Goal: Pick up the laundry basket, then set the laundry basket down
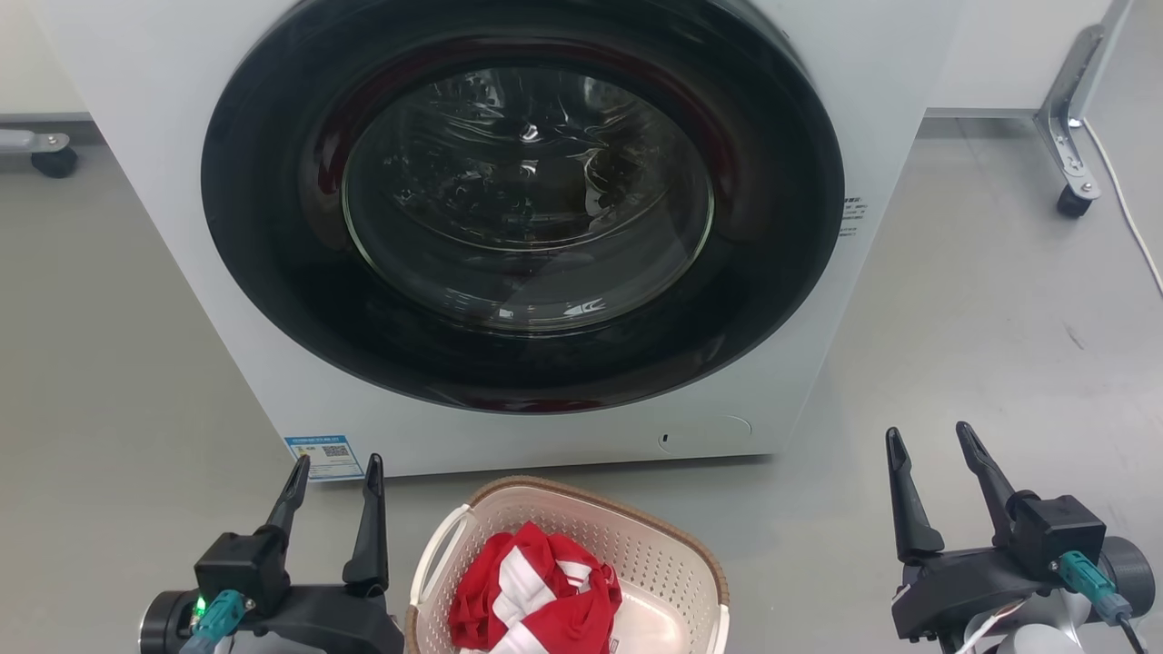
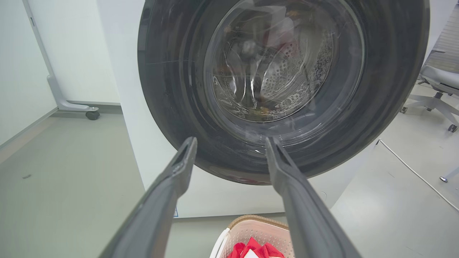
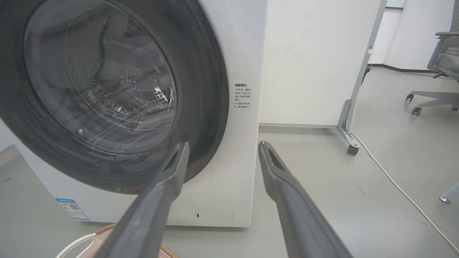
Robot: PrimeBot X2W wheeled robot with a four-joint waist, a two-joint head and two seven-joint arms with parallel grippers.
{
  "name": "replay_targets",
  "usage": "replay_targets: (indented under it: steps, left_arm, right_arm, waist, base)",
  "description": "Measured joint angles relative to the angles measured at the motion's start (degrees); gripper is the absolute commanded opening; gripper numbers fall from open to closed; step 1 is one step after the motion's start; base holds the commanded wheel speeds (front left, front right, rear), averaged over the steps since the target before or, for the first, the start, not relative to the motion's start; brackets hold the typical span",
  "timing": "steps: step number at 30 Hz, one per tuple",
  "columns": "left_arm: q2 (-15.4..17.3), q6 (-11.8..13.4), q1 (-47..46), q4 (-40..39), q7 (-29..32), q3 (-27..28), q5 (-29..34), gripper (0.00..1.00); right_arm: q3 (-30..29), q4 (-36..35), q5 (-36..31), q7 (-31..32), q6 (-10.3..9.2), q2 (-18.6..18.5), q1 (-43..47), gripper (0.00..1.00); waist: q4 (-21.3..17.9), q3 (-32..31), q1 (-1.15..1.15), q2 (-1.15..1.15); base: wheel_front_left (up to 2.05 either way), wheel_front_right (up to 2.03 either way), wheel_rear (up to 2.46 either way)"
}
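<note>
The laundry basket (image 1: 654,554), cream-white and perforated with a brown rim, stands on the floor at the bottom middle of the head view, just in front of the washing machine. A red and white cloth (image 1: 531,590) lies inside it. My left gripper (image 1: 334,465) is open to the left of the basket, apart from its white handle (image 1: 436,549). My right gripper (image 1: 931,438) is open well to the right of it. The basket's far rim (image 2: 258,220) shows between the left fingers, and its handle and rim (image 3: 80,243) show at the bottom of the right wrist view.
A white front-loading washing machine (image 1: 872,136) with a shut dark round door (image 1: 522,204) stands right behind the basket. A white panel on castors (image 1: 1074,195) is at the back right, with a white cable (image 3: 391,179) on the floor. An office chair (image 3: 444,64) stands further right.
</note>
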Motion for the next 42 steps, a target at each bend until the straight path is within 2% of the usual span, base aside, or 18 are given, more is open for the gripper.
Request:
replay_targets:
  steps: [22, 42]
  left_arm:
    - [-0.5, 0.2, 0.1, -1.4, 0.0, 0.6, 1.0, 1.00]
    - [-1.9, 0.2, -5.4, -3.4, 2.4, -0.2, 3.0, 1.00]
  right_arm:
    - [0.0, -0.9, 0.0, 0.0, 0.05, 0.0, -0.4, 1.00]
    - [-0.7, -4.9, 0.0, 0.1, 0.05, -0.4, -3.7, 1.00]
  waist:
    - [0.1, 2.2, 0.01, 0.00]
    - [-0.5, 16.1, 0.02, 0.00]
  base:
    - [0.00, 0.00, 0.00]
    - [0.00, 0.00, 0.00]
